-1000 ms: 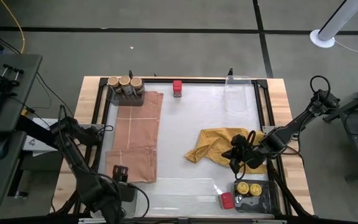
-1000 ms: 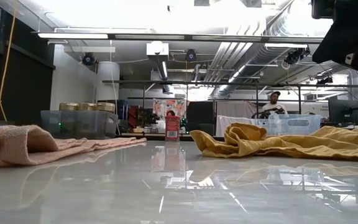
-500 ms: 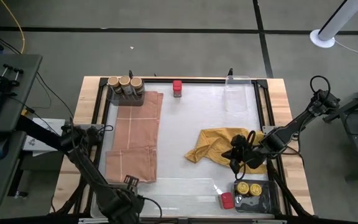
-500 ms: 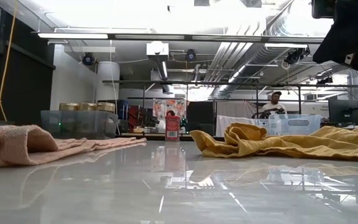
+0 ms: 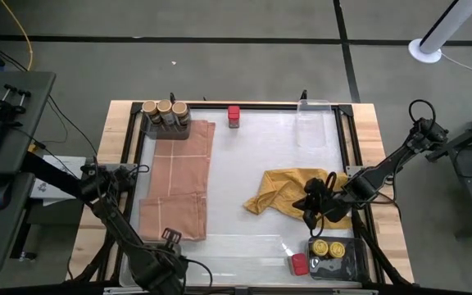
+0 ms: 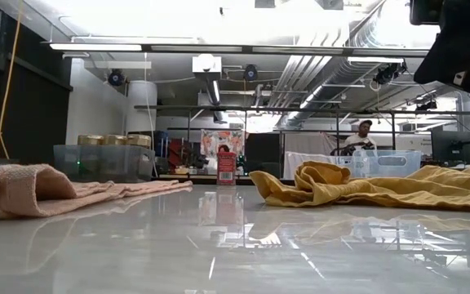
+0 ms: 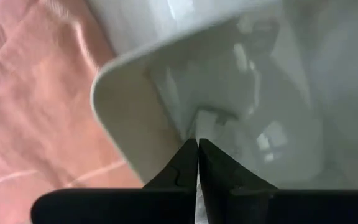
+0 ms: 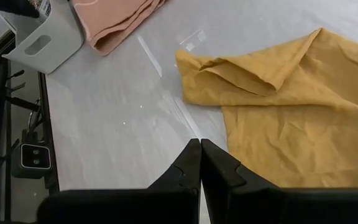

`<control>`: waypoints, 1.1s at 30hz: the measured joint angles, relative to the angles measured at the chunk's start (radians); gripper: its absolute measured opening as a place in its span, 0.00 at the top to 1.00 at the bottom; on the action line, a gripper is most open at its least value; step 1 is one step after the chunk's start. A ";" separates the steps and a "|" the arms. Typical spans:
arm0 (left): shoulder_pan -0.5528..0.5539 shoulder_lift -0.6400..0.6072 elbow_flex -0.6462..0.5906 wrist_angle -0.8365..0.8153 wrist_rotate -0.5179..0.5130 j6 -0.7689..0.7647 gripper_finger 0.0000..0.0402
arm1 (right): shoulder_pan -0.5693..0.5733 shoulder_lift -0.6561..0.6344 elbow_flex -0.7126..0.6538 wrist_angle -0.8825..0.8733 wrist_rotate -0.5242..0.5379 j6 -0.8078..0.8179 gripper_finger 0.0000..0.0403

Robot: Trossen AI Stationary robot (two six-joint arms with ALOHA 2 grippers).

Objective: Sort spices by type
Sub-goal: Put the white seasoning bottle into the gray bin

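Three tan-lidded spices (image 5: 164, 111) stand in a clear tray at the far left, also in the low view (image 6: 108, 140). A red box (image 5: 233, 115) stands alone at the far edge. Two yellow-lidded jars (image 5: 328, 247) sit in a dark tray (image 5: 352, 264) at the near right, with a red item just left of it. My left gripper (image 5: 170, 238) is shut at the near left, its tips (image 7: 197, 144) over a white bin (image 7: 123, 118) near one corner. My right gripper (image 5: 310, 205) is shut above the edge of the yellow cloth (image 8: 278, 118). My left gripper's shut fingertips (image 7: 188, 155) point into the white bin just inside its rounded corner (image 7: 107, 93). I cannot tell whether they touch its wall or floor. The right wrist view shows the dark gripper at the bin's top rim (image 8: 39, 12).
A folded pink cloth (image 5: 179, 176) lies along the left side. Clear trays lie at the far right (image 5: 316, 123) and along the near edge (image 5: 236, 254). A person (image 6: 357, 135) shows in the room beyond the table.
My left gripper has gone a little toward the table's near edge and right, off the pink cloth's near end, and its fingers have come together. My right gripper has kept still.
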 joint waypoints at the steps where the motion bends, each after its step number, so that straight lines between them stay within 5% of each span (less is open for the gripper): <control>1: 0.000 0.000 0.000 -0.016 0.003 0.016 1.00 | 0.000 0.000 0.000 -0.001 0.000 0.000 1.00; 8: 0.000 -0.001 0.001 -0.057 0.012 0.114 1.00 | 0.000 0.000 0.000 -0.001 -0.001 0.003 1.00; 17: 0.021 -0.072 0.003 -0.110 -0.118 0.122 1.00 | 0.000 0.000 0.000 -0.001 -0.012 0.000 1.00; 23: 0.000 -0.113 0.004 0.090 0.060 0.132 1.00 | 0.000 0.000 0.000 -0.001 -0.012 0.000 1.00; 33: -0.005 -0.024 -0.001 0.115 0.054 0.273 1.00 | 0.000 0.000 0.000 -0.010 -0.012 0.000 1.00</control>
